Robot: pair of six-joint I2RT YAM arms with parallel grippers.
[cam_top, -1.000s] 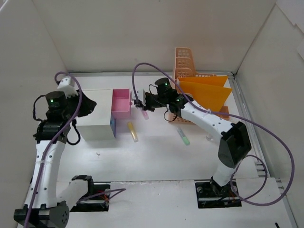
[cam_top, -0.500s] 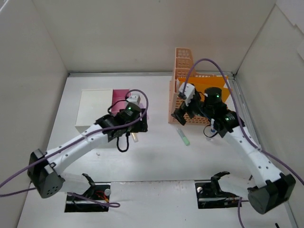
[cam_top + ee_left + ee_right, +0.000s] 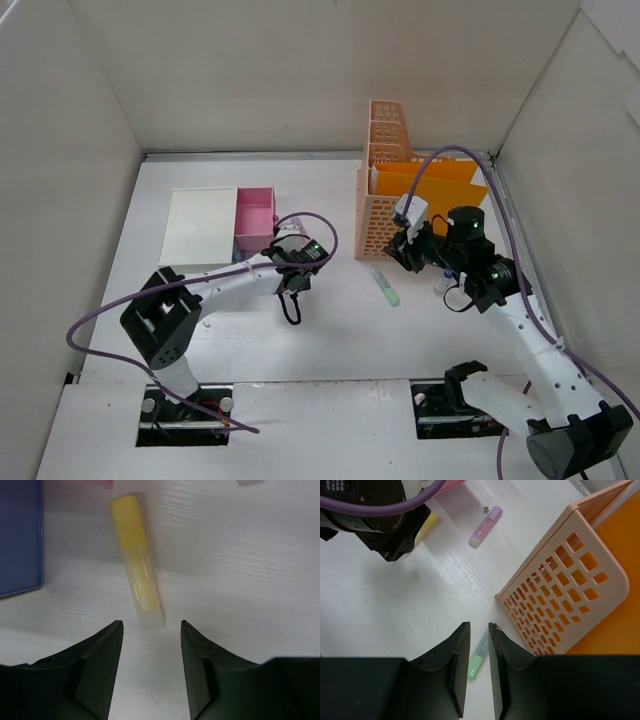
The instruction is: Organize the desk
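Under both arms, the desk (image 3: pixel 330 330) is lying flat, matte white and faintly grained, its long axis unclear. The left gripper (image 3: pixel 150 623) is hovering, jaws apart, just short of a glossy yellow highlighter (image 3: pixel 136 560). The right gripper (image 3: pixel 479 625) is showing a slim empty gap beside a perforated peach basket (image 3: pixel 560 580).

White drawer unit (image 3: pixel 200 225) with pink drawer (image 3: pixel 255 215) open is seen at 10 o'clock. Peach basket (image 3: pixel 372 225) holding orange folders (image 3: pixel 430 185) is seen at 1 o'clock, green highlighter (image 3: pixel 386 285) laid at its 6. Yellow highlighter (image 3: pixel 136 560) is laid at 3 o'clock of blue drawer front (image 3: pixel 20 535).
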